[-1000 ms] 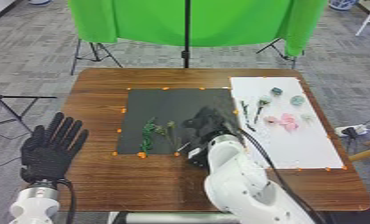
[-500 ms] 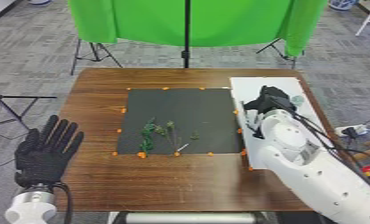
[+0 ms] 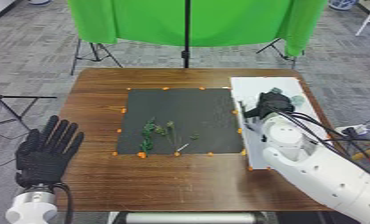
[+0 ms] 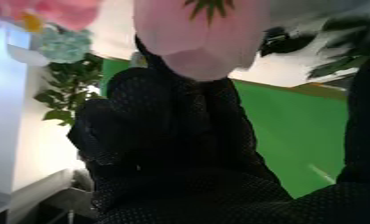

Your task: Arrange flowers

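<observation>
Hovering low over the white sheet (image 3: 252,84), your right hand (image 3: 272,103) is right in among the flowers now, and the wrist view puts a pale pink bloom (image 4: 195,37) up by its fingertips. Look at that thumb (image 4: 364,120), set well apart from the fingers; the hand is partly closed, perhaps on the bloom's stem, though whether the petals touch the glove you can't tell from here. It's likely held like that so the bloom or its stem can slip into the gap before you close. Beside it you've got more coral-pink petals (image 4: 70,12) and a blue-green succulent (image 4: 66,46), near enough to snag in too broad a grip, so a narrow pinch on the stem would be the careful call; soft petals would probably crumple under a firm squeeze. Over on the black mat (image 3: 199,105), a leafy green sprig (image 3: 147,137) lies next to thin upright-laid stems (image 3: 172,131), with a small green tuft (image 3: 195,136) just off to their right. That reads as the start of your arrangement: greenery down as a backbone, colour to be added from the sheet, which seems to serve as the supply side. Your left hand (image 3: 45,157) is at the table's (image 3: 97,185) left edge, fingers straight and spread, holding nothing, presumably parked there to leave the right arm room. Early going, by the look of it.
</observation>
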